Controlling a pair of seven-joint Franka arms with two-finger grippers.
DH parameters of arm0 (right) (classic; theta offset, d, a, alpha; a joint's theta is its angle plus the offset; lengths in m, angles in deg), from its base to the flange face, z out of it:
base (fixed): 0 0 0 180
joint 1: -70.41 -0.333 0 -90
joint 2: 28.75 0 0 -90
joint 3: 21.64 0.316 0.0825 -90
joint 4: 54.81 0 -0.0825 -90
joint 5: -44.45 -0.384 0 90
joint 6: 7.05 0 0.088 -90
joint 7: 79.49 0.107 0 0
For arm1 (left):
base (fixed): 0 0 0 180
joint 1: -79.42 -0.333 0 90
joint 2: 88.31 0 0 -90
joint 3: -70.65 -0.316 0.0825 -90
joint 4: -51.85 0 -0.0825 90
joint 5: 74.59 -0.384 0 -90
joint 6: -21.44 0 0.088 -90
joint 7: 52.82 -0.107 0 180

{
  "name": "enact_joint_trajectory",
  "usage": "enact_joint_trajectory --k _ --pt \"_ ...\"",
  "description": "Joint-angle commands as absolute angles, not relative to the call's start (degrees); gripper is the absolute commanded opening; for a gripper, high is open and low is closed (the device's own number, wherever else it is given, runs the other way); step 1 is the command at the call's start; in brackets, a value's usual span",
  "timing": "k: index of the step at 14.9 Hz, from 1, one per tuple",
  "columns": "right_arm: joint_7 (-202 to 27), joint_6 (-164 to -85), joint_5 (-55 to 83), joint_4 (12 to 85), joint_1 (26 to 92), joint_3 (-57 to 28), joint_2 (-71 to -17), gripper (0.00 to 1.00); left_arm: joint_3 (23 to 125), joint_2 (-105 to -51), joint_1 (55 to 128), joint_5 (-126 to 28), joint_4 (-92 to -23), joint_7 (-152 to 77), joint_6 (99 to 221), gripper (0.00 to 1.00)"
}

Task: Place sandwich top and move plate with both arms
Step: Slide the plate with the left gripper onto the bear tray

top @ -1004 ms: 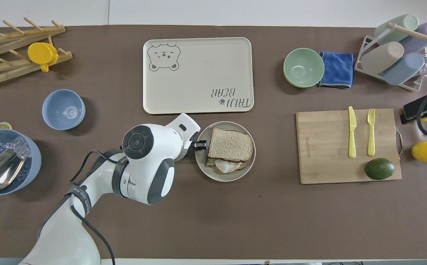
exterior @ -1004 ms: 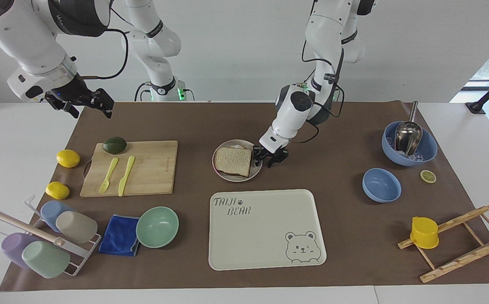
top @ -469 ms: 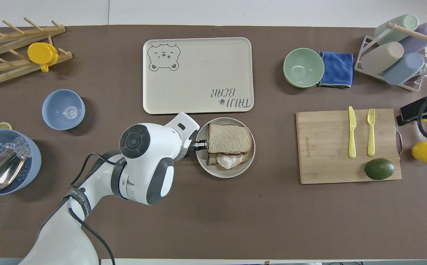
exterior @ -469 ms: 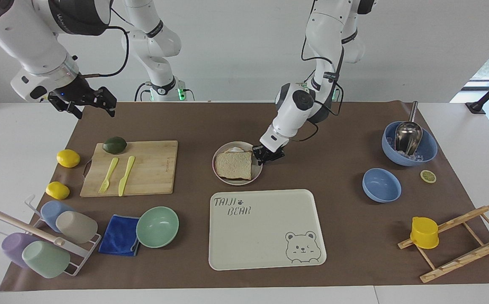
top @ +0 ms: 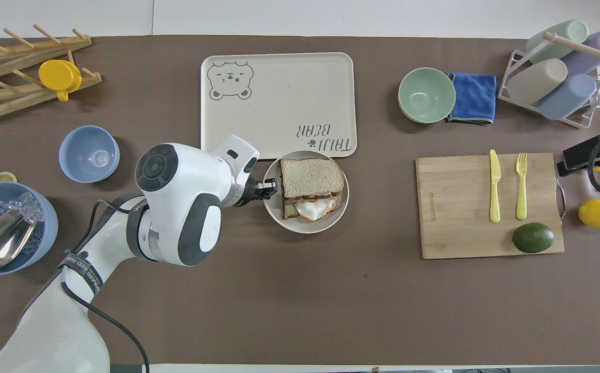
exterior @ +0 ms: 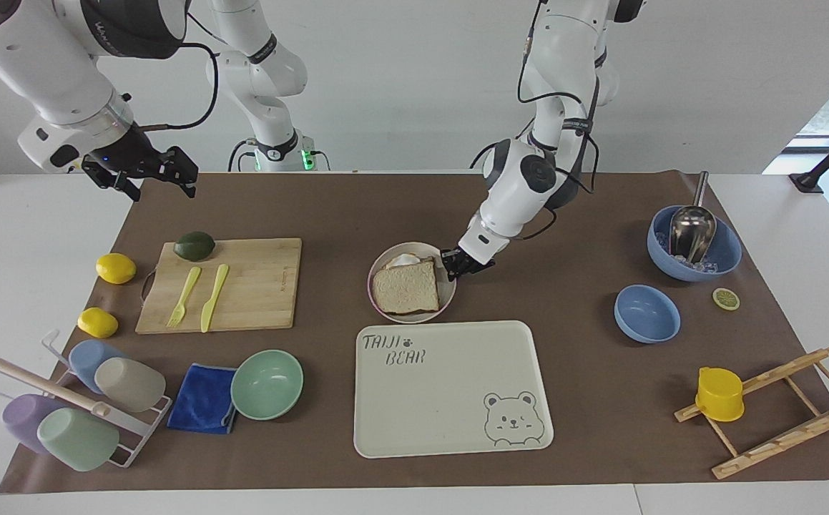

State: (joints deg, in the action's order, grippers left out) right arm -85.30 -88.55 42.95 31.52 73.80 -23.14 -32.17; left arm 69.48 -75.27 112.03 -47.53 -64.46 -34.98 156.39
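Brown table covering: we note the plate at the tray's twelve o'clock, bread slice on it; left gripper pinching its rim; right gripper spread, waiting.

- The left gripper, shut on the plate, blocks the plate's edge toward the left arm's end.
- The tray lies just beside the plate, on the side farther from the robots.
- Bare mat separates the plate from the cutting board.
- The right gripper hangs open near the mat's side edge.
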Motion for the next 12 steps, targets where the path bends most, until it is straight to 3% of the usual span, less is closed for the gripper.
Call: enact_joint_trajectory --k 1,7,12 --pt "-82.2 -92.9 43.5 32.2 73.8 -22.8 -31.1 1.00 69.4 -75.7 108.9 -46.4 -59.6 -34.5 151.1 0.00" --pt "-80.7 -93.8 47.2 31.9 73.8 -22.6 -31.1 1.00 69.3 -71.8 104.7 -46.0 -52.3 -33.8 152.2 0.00" --pt "-80.9 -93.4 45.2 31.8 74.0 -22.6 -31.0 1.00 69.2 -60.0 104.6 -46.2 -38.3 -32.0 151.9 0.00"
